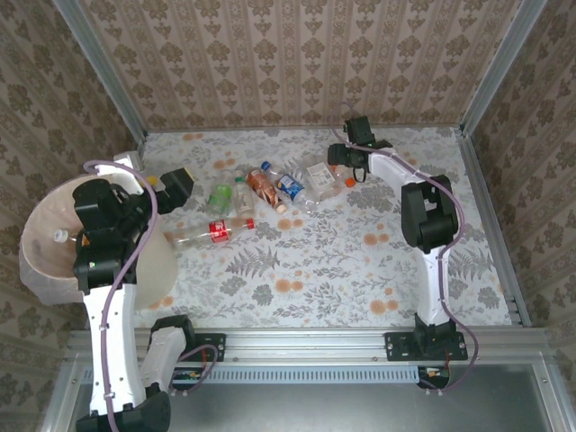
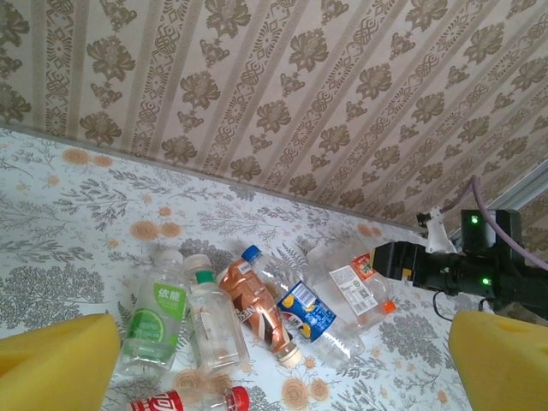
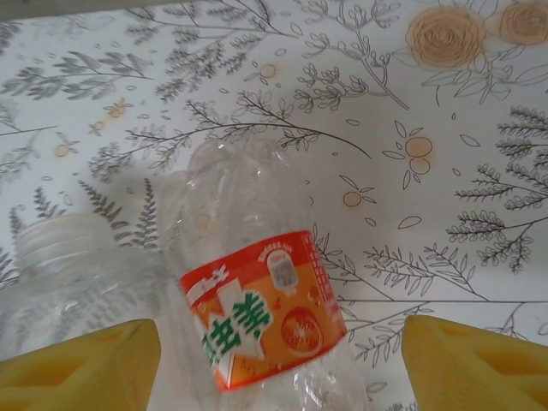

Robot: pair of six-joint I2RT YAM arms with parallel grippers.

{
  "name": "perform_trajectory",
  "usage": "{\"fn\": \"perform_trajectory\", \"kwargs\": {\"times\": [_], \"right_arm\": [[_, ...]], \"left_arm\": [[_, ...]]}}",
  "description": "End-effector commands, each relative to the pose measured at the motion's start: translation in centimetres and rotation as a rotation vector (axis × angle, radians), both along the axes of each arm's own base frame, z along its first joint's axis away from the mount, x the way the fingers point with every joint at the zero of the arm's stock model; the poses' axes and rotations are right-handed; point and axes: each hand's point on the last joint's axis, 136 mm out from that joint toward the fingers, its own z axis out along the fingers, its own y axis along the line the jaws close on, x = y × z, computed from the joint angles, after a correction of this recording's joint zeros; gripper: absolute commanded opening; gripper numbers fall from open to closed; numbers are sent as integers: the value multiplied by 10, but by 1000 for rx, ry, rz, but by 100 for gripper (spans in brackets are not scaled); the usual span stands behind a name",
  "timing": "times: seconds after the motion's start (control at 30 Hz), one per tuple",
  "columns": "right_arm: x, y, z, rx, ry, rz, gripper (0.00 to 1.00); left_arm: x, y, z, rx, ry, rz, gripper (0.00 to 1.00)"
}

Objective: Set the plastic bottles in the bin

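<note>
The right gripper [image 3: 278,364] hangs low over the far part of the tabletop [image 3: 479,171], its yellow fingers [image 3: 77,368] apart, one on each side of the orange-labelled bottle [image 3: 261,312]; neither finger seems to touch the crumpled clear plastic, so nothing is clamped; a second clear bottle [image 3: 68,265] lies just beside it, its ribbed end near one finger; further out, the rest of the plastic bottles [image 1: 263,184] lie in a loose cluster across the middle of the tabletop, green, brown, blue and red labels among them; the left gripper [image 2: 282,377] is raised with its fingers wide apart and empty, looking over that cluster from beside the bin [image 1: 36,261]; the bin sits at the left edge, well apart from the right gripper

The step in hand looks like the pick of the orange-labelled bottle, with most of the task not yet done; the next move calls for closing across the labelled body, firmly enough that the crushed plastic does not slip or spring out, while keeping the finger clear of the second clear bottle; then a lift and a long carry across to the bin
</note>
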Motion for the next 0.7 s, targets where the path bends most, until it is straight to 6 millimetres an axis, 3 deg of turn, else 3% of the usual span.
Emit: {"fn": "perform_trajectory", "kwargs": {"times": [0.0,0.2,0.67], "right_arm": [[-2,-4,-18,-38,101,-12,73],[2,-9,-38,-92,170,-42,67],[-22,-18,-62,-119,243,-30,66]], "left_arm": [[-1,0,2,27,-25,-1,100],[0,1,0,33,-18,8,100],[-1,0,-4,32,-8,4,100]]}}
